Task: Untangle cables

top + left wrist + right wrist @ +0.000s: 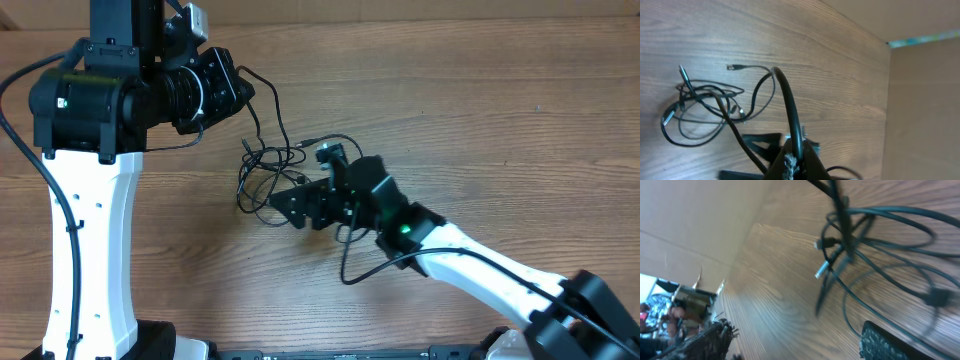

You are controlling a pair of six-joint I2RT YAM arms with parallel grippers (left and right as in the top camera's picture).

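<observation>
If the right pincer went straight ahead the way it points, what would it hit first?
Probably the tangle of cables just ahead of the right pincer; depth is hard to judge.

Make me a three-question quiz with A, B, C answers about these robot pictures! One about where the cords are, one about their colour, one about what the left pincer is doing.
1. Where do the tangled cords lie?
A. on the wooden table
B. in a basket
C. on a chair

2. What colour are the cords?
A. red
B. black
C. yellow

3. What is the left pincer doing?
A. wide open and empty
B. shut on a cord
C. holding a cup

Answers:
1 A, the tangle rests on bare wood.
2 B, every strand looks black.
3 B, one cord rises from the tangle into the closed pincer.
</observation>
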